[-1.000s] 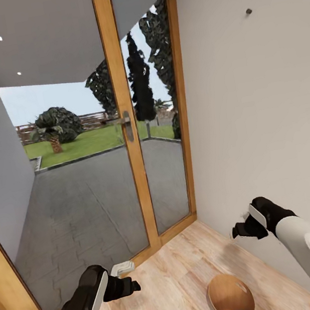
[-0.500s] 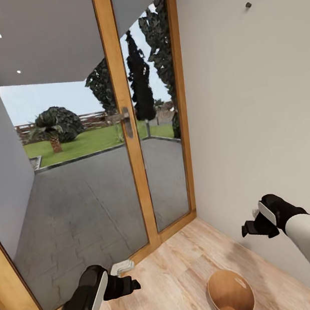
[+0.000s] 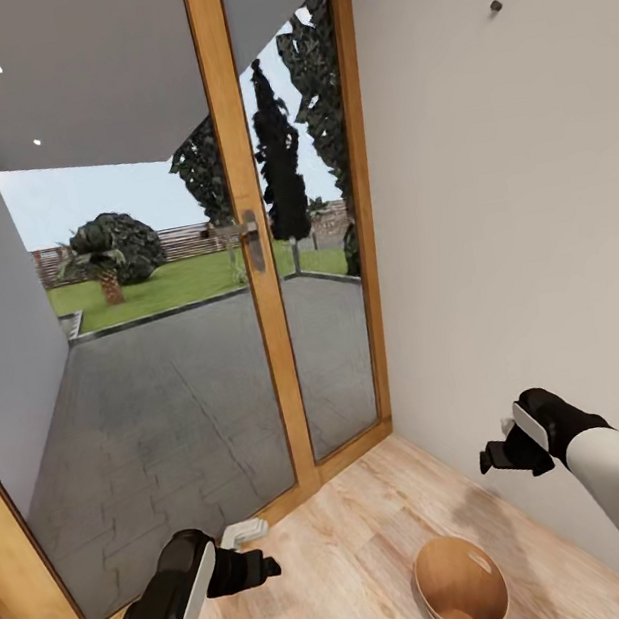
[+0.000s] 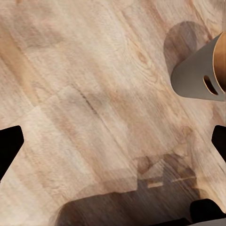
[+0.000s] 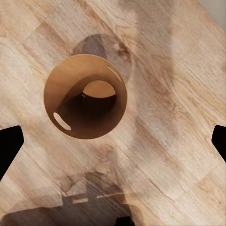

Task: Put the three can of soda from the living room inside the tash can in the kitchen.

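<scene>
Two grippers, left and right, both spread wide, holding nothing. Bin stands on the floor between them, under the right gripper. Looks light, stiff, tippable; grab the rim slot.

Light wood plank floor, running up to the wood-framed glass doors. Standing upright on it, a small round tapering bucket (pale grey outside, coppery brown inside), near the white wall, its shadow falling on the boards beside it.
</scene>
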Motion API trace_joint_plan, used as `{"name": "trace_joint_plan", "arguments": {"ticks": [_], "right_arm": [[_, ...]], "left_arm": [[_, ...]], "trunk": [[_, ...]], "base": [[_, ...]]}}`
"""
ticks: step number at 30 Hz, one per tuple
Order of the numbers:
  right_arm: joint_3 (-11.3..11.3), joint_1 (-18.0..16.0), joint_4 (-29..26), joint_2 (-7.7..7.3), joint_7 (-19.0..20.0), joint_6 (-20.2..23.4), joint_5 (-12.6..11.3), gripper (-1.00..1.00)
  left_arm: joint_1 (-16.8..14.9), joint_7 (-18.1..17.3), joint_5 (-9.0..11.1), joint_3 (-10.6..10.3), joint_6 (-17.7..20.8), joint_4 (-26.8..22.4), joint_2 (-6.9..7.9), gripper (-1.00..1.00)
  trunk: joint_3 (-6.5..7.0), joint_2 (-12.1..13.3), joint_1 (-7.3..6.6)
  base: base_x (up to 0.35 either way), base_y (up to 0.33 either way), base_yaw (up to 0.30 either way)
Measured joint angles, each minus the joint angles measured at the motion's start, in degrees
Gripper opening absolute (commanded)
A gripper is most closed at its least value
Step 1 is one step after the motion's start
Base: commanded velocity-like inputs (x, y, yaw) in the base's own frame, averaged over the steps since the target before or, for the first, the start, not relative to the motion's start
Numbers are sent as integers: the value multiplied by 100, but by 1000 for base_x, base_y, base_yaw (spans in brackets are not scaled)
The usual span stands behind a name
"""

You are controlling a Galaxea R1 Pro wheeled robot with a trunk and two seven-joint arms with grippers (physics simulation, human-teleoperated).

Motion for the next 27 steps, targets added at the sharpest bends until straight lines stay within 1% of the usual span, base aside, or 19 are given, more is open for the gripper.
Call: {"name": "trace_joint_plan", "arguments": {"ticks": [4, 5, 9, 13, 17, 24, 27], "right_arm": [[5, 3, 0, 2, -2, -18, 0, 100], [5, 3, 0, 2, -2, -18, 0, 100], [11, 11, 0, 3, -1, -48, 0, 100], [16, 13, 0, 3, -1, -52, 0, 100], [18, 14, 0, 0, -1, -61, 0, 100], [19, 14, 0, -5, 5, -69, 0, 100], [19, 15, 0, -10, 7, -71, 1, 100]], "left_arm": [[3, -98, -5, -20, -237, 2, 14, 100], [3, -99, -5, -21, -240, 1, 14, 100], [7, -406, -12, -43, -466, 4, 42, 100], [9, -474, -16, -45, -491, 11, 45, 100], [10, -503, -22, -38, -512, 18, 40, 100], [10, -500, -47, -30, -524, 9, 18, 100], [10, -499, -52, -26, -524, 8, 15, 100]], "trunk": [[0, 0, 0], [0, 0, 0], [0, 0, 0], [0, 0, 0], [0, 0, 0], [0, 0, 0], [-53, -119, 65]], "base": [[108, 0, 0], [208, 0, 0], [274, 0, 0], [308, 0, 0], [175, 0, 0], [32, 0, 0], [6, 0, 0]]}}
